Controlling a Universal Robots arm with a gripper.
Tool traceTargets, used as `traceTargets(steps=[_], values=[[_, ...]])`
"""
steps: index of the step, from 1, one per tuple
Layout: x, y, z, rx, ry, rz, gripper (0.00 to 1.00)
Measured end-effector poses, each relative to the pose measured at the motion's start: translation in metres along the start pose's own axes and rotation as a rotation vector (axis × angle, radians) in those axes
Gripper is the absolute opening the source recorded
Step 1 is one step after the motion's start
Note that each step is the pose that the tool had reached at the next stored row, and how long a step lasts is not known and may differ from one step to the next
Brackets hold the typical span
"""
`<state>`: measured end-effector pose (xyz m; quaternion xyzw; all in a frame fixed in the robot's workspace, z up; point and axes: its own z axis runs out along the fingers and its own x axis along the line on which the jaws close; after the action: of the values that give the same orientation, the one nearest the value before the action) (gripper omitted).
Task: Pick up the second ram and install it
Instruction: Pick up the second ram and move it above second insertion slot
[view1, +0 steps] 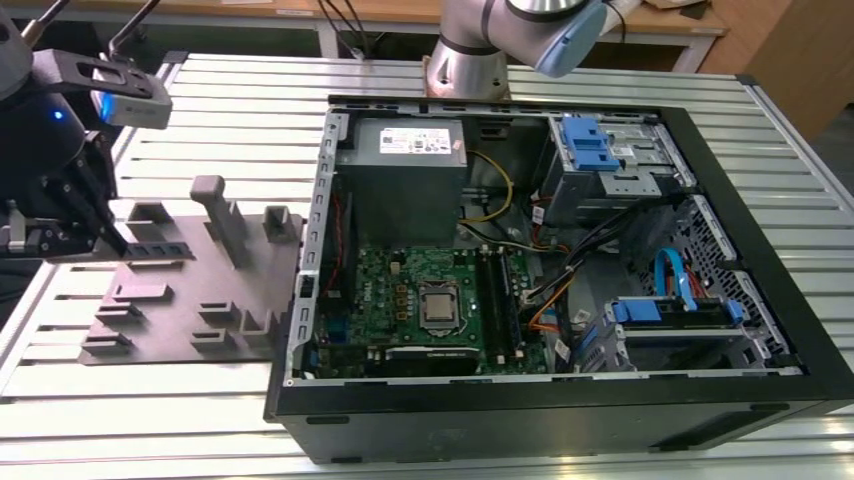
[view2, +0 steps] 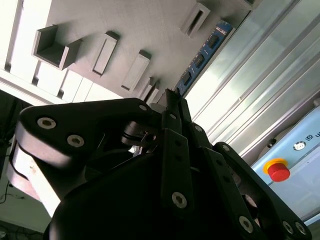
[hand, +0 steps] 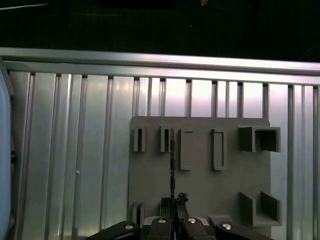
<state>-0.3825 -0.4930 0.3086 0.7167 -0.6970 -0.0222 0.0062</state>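
- the gripper (view2: 170, 97), with its black linkage, sits closest to the lens in both wrist views. its fingers are pinched together on one end of the second ram (view2: 205, 50).
- handling, as i judge it: light and stiff, but thin and fragile. the hold belongs on the board's end and bare edges, away from the chips and the contact edge. keep it straight so it neither bends nor twists.
- look: in the second wrist view it is a long, thin blue board with a row of black chips. in the first wrist view it is edge-on, a thin dark line.
- place: it reaches out from the fingers over the grey holder plate (hand: 210, 190), at the exterior view's left. that is well apart from the open computer case (view1: 534, 410) at the exterior view's right. i cannot tell whether it touches the plate.
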Motion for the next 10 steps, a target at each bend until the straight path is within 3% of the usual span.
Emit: traceTargets(steps=[10], values=[[-0.0003, 0.0005, -0.0123, 0.0000, 0.0000, 0.000, 0.14]])
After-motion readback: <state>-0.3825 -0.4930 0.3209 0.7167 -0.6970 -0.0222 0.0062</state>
